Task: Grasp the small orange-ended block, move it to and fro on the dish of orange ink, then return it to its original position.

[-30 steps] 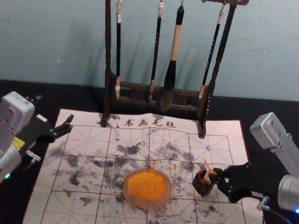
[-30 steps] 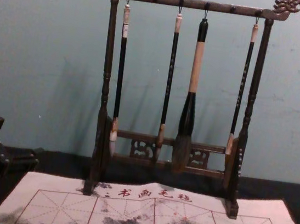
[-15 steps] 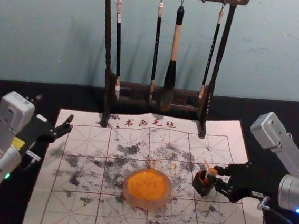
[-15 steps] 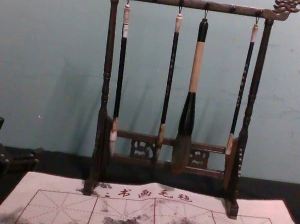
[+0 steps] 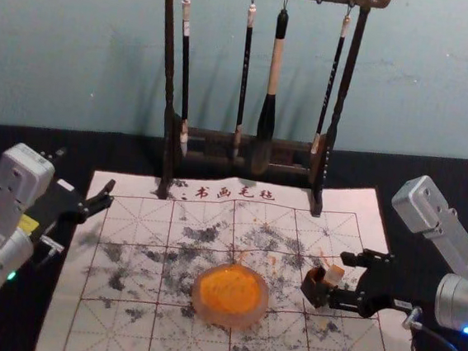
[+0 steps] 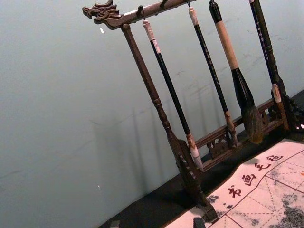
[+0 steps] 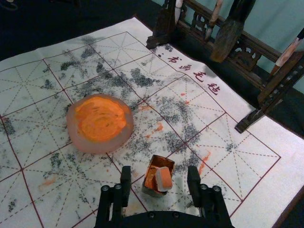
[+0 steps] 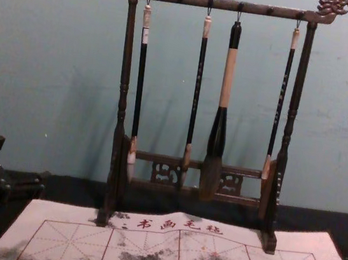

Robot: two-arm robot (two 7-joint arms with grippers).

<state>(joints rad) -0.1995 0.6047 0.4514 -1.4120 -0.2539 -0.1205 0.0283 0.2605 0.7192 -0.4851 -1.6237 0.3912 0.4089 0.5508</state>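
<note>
In the head view, the right gripper (image 5: 340, 278) is at the small box (image 5: 314, 288), its 2 fingers spread around the small block (image 5: 335, 275), which leans at this box, right of the dish (image 5: 228, 319). I judge that the step in hand is the last 1, the putting back, because the block seems free of the pincer. The next move then calls for drawing this arm away gently, without brushing the block. The left gripper (image 5: 86, 171) is idle over the left side, also spread. In the left wrist view, the rack (image 6: 148, 78) looks like dark, turned wood, and 4 brushes, 1 much thicker, hang from it. In the right wrist view, the block is pale, with straight edges and an orange end, and it stands tilted in the box, which is squarish, brown and shiny. The dish is round, pinkish, perhaps frosted glass; its orange ink (image 7: 101, 118) shows thick swirls. In the chest view, the mat (image 8: 57, 212) seems soft like felt, with red lines and grey smudges.
</note>
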